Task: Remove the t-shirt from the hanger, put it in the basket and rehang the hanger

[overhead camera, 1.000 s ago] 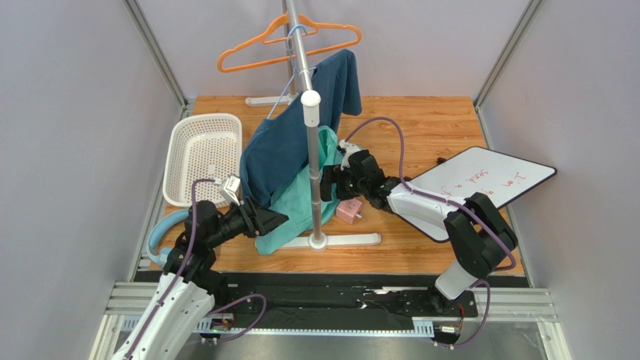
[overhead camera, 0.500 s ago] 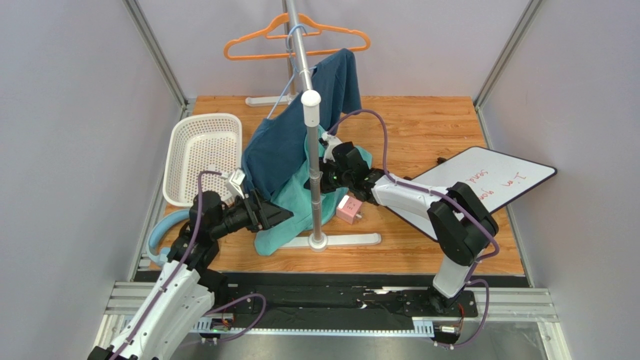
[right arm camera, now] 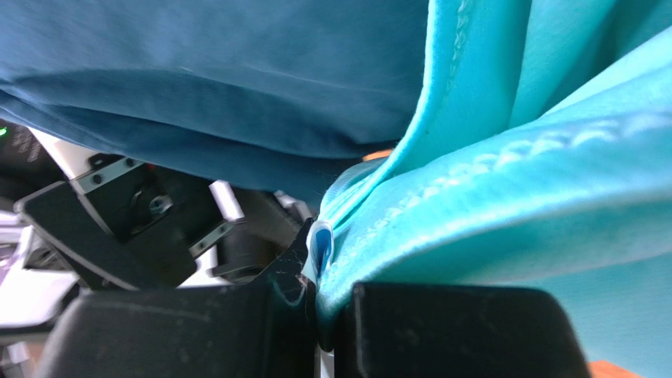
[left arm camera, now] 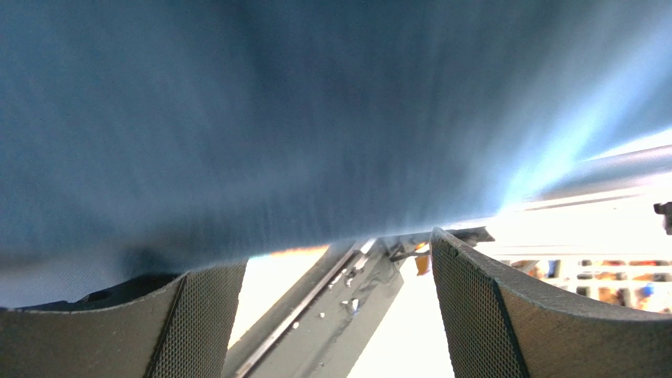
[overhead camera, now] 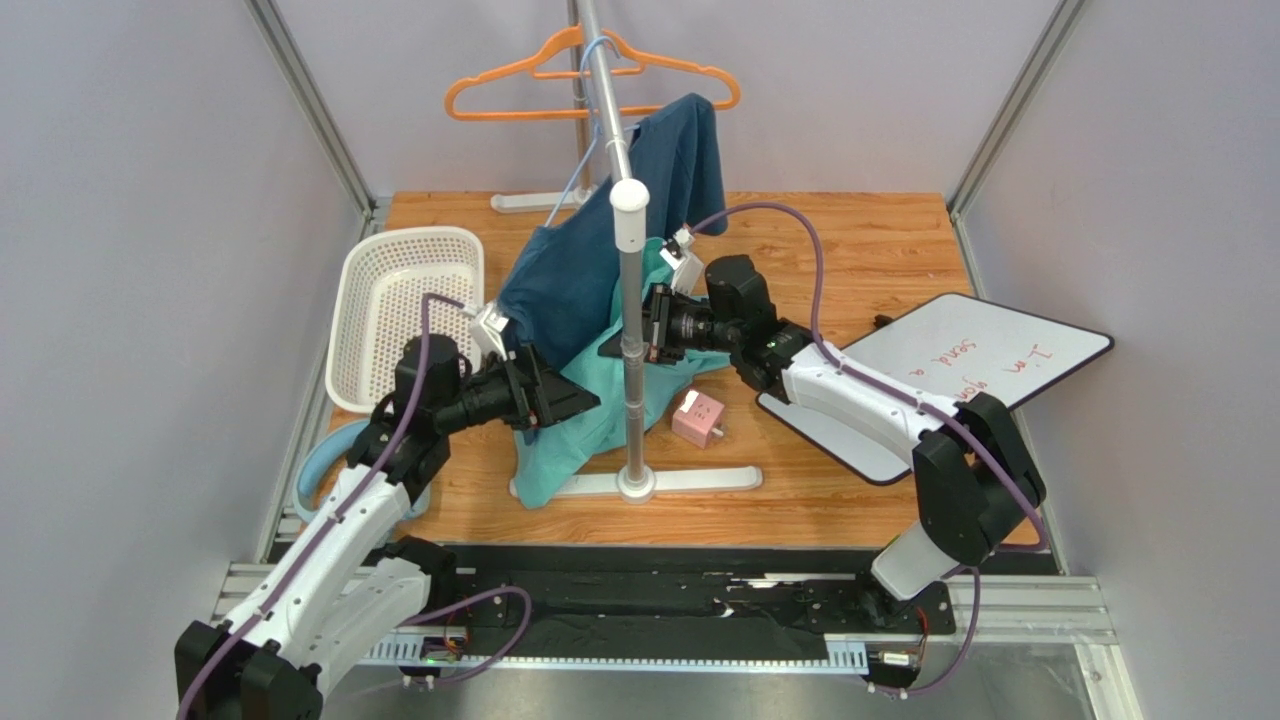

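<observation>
A dark blue t-shirt [overhead camera: 564, 285] hangs from the rack's rail on a thin light-blue hanger [overhead camera: 579, 162]. A teal t-shirt [overhead camera: 594, 413] hangs below it, down to the floor. My right gripper [overhead camera: 640, 324] is just right of the rack pole [overhead camera: 634, 360]. In the right wrist view this gripper [right arm camera: 325, 303] is shut on a fold of the teal t-shirt [right arm camera: 513, 197], with a small white-and-blue tag at the jaws. My left gripper [overhead camera: 579, 402] is at the shirts' left side. It [left arm camera: 327, 256] is open under the dark blue t-shirt [left arm camera: 315, 118], with nothing between its fingers.
An empty orange hanger [overhead camera: 601, 83] hangs on the rail at the back. A white basket [overhead camera: 394, 285] stands at the left, a pink block [overhead camera: 694, 417] and a whiteboard [overhead camera: 962, 375] at the right. The rack's foot [overhead camera: 684, 482] lies across the front.
My right gripper has shut on the teal t-shirt and risen with it toward the pole. My left arm has moved forward and up under the dark blue t-shirt, its jaws wider.
</observation>
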Robot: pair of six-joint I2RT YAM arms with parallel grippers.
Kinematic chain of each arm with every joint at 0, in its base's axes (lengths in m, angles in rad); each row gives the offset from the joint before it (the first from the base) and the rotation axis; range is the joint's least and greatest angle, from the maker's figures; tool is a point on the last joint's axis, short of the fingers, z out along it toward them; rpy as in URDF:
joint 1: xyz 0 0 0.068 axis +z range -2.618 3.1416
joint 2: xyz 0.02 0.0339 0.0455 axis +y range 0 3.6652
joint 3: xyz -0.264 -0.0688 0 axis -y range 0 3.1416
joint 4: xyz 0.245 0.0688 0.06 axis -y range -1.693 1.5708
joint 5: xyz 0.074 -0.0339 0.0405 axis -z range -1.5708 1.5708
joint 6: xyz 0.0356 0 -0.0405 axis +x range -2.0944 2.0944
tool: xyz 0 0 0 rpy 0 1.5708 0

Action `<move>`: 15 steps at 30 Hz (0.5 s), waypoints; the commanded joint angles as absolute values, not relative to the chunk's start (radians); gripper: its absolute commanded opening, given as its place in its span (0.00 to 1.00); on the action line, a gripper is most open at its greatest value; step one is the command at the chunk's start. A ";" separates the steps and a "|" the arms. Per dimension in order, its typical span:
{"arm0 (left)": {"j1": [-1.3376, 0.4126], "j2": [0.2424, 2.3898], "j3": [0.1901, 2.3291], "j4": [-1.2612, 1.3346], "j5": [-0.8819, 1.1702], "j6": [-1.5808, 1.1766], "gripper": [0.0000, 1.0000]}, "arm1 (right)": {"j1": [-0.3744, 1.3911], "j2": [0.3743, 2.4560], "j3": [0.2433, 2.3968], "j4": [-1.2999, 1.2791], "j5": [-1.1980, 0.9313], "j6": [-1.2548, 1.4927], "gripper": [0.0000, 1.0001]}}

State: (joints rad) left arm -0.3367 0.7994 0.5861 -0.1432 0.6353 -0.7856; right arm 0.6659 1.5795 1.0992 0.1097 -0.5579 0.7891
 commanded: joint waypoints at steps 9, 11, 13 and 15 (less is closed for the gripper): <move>-0.364 0.738 0.736 -0.230 0.540 -0.463 0.87 | 0.667 1.505 1.166 0.149 -0.695 0.960 0.00; -0.364 0.741 0.718 -0.203 0.526 -0.462 0.86 | 0.667 1.506 1.166 0.178 -0.715 0.998 0.00; -0.364 0.744 0.681 -0.143 0.525 -0.471 0.86 | 0.670 1.505 1.176 0.184 -0.727 1.011 0.00; -0.364 0.752 0.648 -0.095 0.541 -0.483 0.86 | 0.673 1.499 1.183 0.184 -0.727 1.020 0.00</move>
State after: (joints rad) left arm -0.3599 0.7403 0.7040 -0.1955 0.5507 -0.5125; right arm 0.6651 1.5475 1.1213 0.1234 -0.6811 0.9596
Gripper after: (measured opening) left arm 0.860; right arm 0.013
